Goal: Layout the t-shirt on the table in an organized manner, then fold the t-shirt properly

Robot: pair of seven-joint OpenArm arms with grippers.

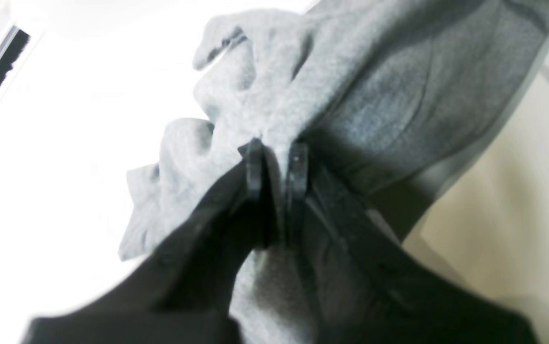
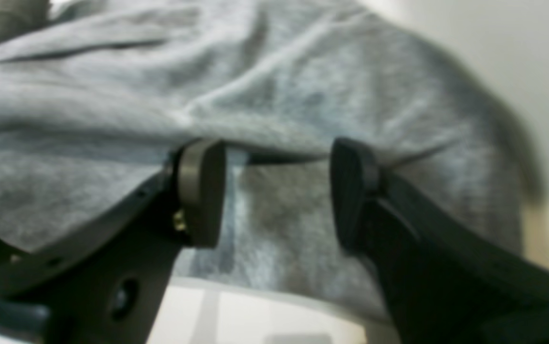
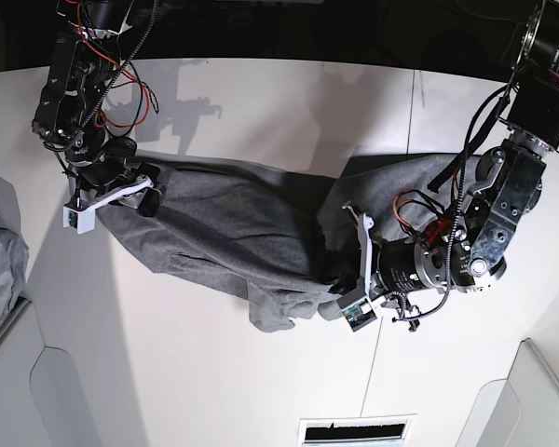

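White table [image 3: 261,372], grey t-shirt [image 3: 233,233] bunched across it — your layout is barely begun.

Your left gripper [image 1: 277,160] has its fingers pinched together on a fold of the shirt; your right gripper [image 2: 277,191] hangs with fingers wide apart at the other end, holding nothing. Spreading flat and every fold are left to do — no brand, label or writing shows anywhere.

t-shirt [image 2: 274,86] blurred, cut by frame top | t-shirt's sleeves and collar indistinguishable; bunched
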